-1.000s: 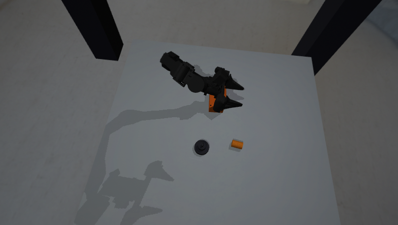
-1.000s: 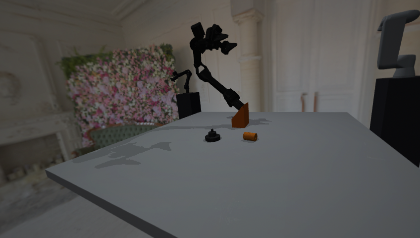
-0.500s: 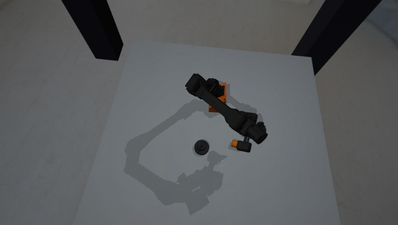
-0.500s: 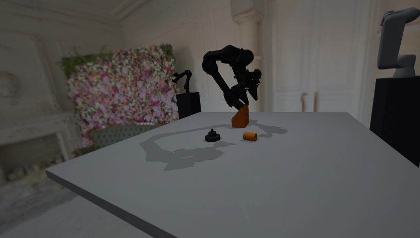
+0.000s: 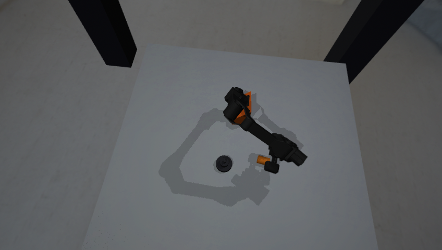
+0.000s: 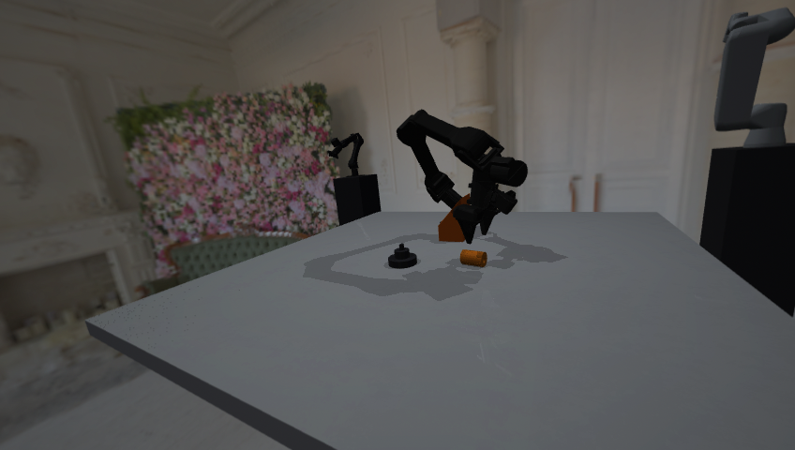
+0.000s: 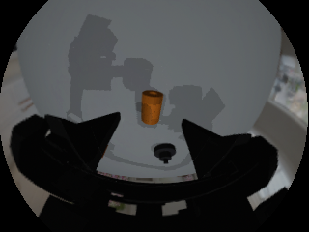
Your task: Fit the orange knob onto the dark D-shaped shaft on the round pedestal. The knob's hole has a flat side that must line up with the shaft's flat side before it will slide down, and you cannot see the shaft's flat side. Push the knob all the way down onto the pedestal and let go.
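Note:
The orange knob (image 5: 262,159) (image 6: 472,258) (image 7: 152,108) lies on its side on the table. In the wrist view its end with the hole faces up the picture; the flat side of the hole cannot be made out. The round dark pedestal (image 5: 228,167) (image 6: 402,261) (image 7: 164,149) stands to the left of the knob in the top and exterior views, with its bare shaft (image 6: 401,246) pointing up. My gripper (image 6: 477,238) (image 7: 151,118) is open and empty, fingers pointing down, above and a little behind the knob in the exterior view. In the wrist view the knob shows between the fingertips, not touched.
The orange arm base (image 5: 241,119) (image 6: 449,231) stands on the grey table (image 5: 186,77) (image 6: 530,334), behind the knob and pedestal in the exterior view. The arm's shadow falls around the pedestal and near the knob. Dark stands and other arms are beyond the table edges.

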